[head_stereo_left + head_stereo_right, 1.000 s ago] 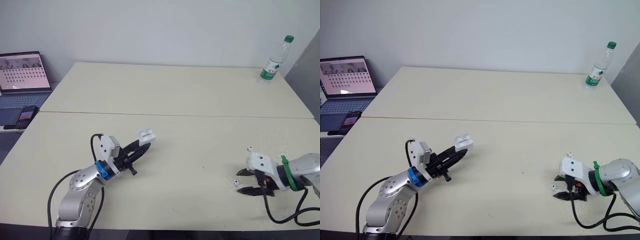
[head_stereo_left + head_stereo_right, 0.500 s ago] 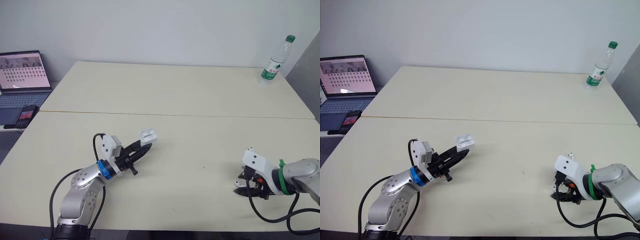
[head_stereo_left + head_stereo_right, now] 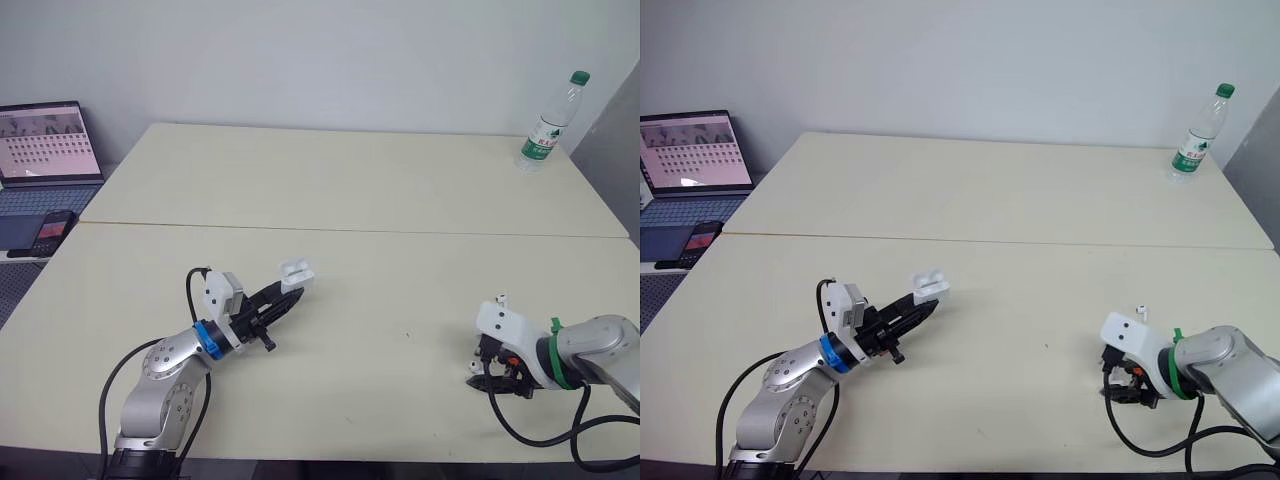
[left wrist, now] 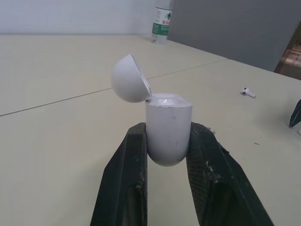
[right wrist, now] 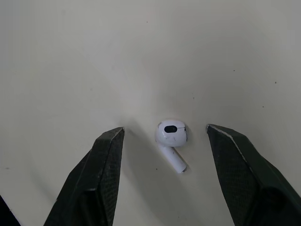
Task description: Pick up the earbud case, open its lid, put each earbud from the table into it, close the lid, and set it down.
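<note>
Left gripper [image 3: 283,297] clamps open earbud case [image 4: 169,123]. My right gripper [image 5: 164,130] spread astride earbud [image 5: 171,136]; second earbud [image 3: 500,298] at its 12 o'clock. Risk: off-centre pinch flicks earbud away.

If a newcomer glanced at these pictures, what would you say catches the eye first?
First, the white case, lid flipped open, clamped in the left gripper at the table's near left. Then the right gripper at the near right, open, with a finger on each side of an earbud lying on the table. A second earbud lies just beyond it.
</note>
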`<state>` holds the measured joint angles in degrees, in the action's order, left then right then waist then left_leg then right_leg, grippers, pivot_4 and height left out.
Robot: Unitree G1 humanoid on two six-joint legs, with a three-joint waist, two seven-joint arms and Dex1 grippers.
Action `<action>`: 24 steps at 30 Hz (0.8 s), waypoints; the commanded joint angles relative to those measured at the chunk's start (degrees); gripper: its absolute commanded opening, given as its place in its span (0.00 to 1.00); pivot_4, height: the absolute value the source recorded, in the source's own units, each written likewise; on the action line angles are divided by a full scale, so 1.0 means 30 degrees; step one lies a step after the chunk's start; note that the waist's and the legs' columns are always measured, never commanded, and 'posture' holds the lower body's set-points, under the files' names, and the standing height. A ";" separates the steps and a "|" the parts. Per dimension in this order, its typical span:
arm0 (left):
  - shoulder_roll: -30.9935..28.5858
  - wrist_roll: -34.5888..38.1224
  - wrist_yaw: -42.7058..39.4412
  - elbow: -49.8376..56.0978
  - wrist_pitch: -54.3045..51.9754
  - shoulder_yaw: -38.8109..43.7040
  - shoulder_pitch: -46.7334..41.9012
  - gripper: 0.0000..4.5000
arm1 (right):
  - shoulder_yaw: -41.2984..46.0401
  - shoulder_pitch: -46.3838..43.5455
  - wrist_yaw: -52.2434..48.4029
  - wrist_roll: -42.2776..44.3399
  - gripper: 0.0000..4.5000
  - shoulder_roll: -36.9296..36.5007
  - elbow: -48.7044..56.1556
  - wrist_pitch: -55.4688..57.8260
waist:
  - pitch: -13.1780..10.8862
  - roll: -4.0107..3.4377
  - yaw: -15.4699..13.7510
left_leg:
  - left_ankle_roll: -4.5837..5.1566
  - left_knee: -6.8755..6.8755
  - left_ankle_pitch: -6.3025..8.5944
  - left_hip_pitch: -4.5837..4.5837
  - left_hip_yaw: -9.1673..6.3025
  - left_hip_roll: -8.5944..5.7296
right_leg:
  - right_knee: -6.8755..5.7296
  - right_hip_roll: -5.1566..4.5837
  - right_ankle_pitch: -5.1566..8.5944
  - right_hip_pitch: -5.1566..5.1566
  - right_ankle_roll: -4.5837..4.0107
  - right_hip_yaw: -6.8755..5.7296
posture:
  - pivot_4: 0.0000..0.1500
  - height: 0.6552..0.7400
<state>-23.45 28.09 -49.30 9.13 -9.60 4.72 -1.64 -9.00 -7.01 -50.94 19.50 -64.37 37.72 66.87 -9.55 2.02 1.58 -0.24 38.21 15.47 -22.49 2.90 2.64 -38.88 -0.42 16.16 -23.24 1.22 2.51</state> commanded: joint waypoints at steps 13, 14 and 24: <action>-0.0089 0.0075 -0.0060 0.0560 0.0233 0.0014 -0.0123 0.17 | -0.1053 -0.0191 0.0747 -0.0049 0.11 -0.0994 0.1056 0.0042 | -0.0001 0.0002 -0.0002 | 0.0000 -0.0003 0.0000 -0.0002 -0.0003 0.0004 | 0.0002 -0.0002 0.0001 -0.0001 -0.0001 -0.0004 | 1.00 0.95; -0.0091 0.0075 -0.0064 0.0545 0.0230 0.0012 -0.0148 0.17 | -0.1033 -0.0224 0.0802 -0.0009 0.09 -0.0949 0.1057 0.0060 | -0.0001 0.0002 -0.0002 | 0.0000 -0.0003 0.0000 -0.0001 -0.0003 0.0006 | 0.0002 -0.0002 0.0001 -0.0001 0.0000 -0.0003 | 1.00 0.95; -0.0058 -0.0016 -0.0210 0.0442 0.0283 -0.0224 -0.0502 0.17 | 0.0069 -0.0800 0.1389 0.0261 0.09 0.0056 0.0949 -0.0343 | -0.0004 0.0008 0.0006 | 0.0000 -0.0002 0.0000 0.0001 -0.0001 0.0010 | 0.0002 -0.0001 0.0019 -0.0001 0.0031 -0.0002 | 1.00 0.95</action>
<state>-23.45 27.96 -49.45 9.12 -9.60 4.42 -1.98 -11.34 -8.01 -47.57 19.40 -65.46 39.78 66.83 -9.56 2.05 1.60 -0.24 38.21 15.47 -22.49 2.90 2.68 -38.88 -0.42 16.22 -23.24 1.31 2.51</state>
